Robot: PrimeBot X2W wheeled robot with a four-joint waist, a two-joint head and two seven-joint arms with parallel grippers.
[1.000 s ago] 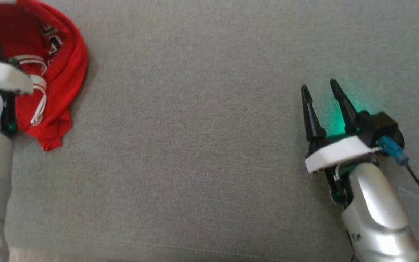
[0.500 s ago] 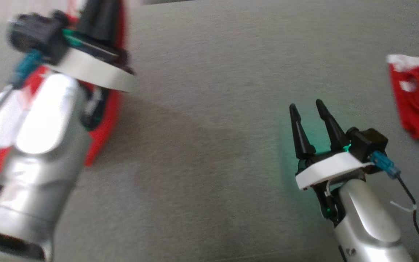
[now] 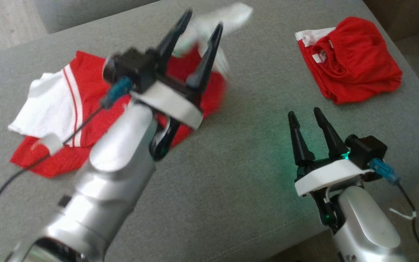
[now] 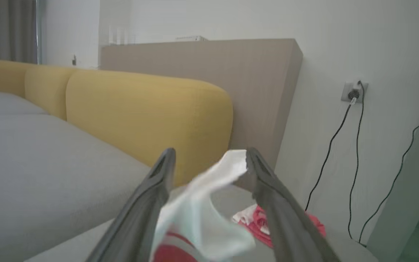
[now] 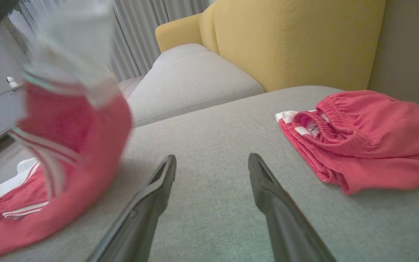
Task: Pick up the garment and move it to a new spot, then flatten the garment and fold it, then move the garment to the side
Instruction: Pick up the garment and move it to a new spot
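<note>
Left side: the garment point(image 3: 60, 109), red with white panels and thin stripes, lies mostly spread on the grey cushion point(image 3: 238, 174). One white sleeve points far left, and the red body runs right, under the arm.

Left claw point(image 3: 203, 21): raised above the garment's right part, fingers pointing to the far side. Jaws stand well apart and nothing is clamped. A blurred white flap of the garment sits up between the fingers. In the left wrist view this flap reaches the tip of the right-hand finger, with red cloth below it. Whether it truly rests on that finger I cannot tell, because of the blur. The right wrist view shows the same part of the garment lifted off the cushion as a red and white smear.

Middle: bare grey cushion, with a green glow on it beside the right claw.

Right claw point(image 3: 304, 112): near side, low over bare cushion, jaws apart and holding nothing. It is well apart from the garment.

Far right: a bunched red bundle point(image 3: 355, 62) with a white edge lies on the cushion, beyond the right claw and clear of it.
</note>
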